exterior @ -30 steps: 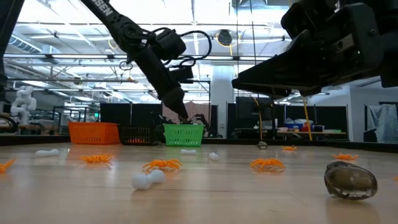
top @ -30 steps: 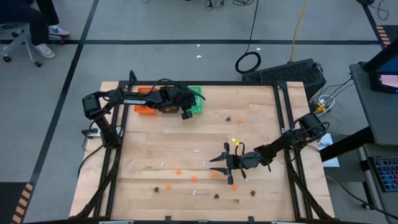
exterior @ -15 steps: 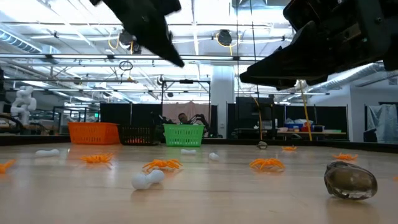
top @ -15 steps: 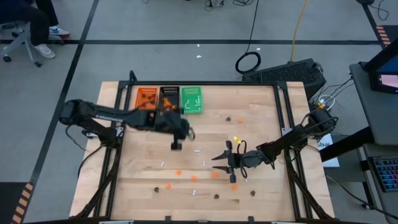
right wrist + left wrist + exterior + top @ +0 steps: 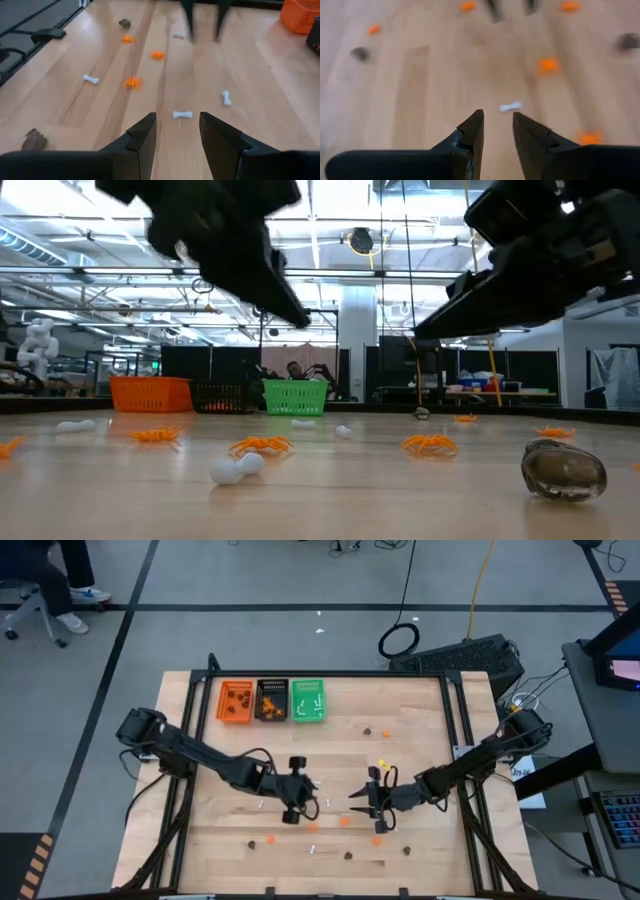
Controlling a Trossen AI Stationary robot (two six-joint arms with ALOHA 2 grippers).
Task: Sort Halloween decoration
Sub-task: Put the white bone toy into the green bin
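Small orange, dark brown and white bone-shaped trinkets lie scattered over the near half of the wooden table (image 5: pixel 420 705). My left gripper (image 5: pixel 316 790) hovers open over the table's middle, pointing toward the right edge, with a white bone (image 5: pixel 511 106) on the table just ahead of its fingers. My right gripper (image 5: pixel 356 802) faces it from the right, open and off the table, with a white bone (image 5: pixel 182 114) lying ahead of its tips. Neither gripper holds anything.
The orange tray (image 5: pixel 237 700), black tray (image 5: pixel 271 700) and green tray (image 5: pixel 308 700) stand in a row at the far left, with trinkets inside. Orange pieces (image 5: pixel 345 821) and brown pieces (image 5: pixel 348 855) lie near the front edge. One brown piece and one orange piece lie farther back.
My left gripper has swung from above the trays at the far edge toward the table's middle and near side, turning until it points at my right gripper. My right gripper has tipped more steeply downward, hardly leaving its place.
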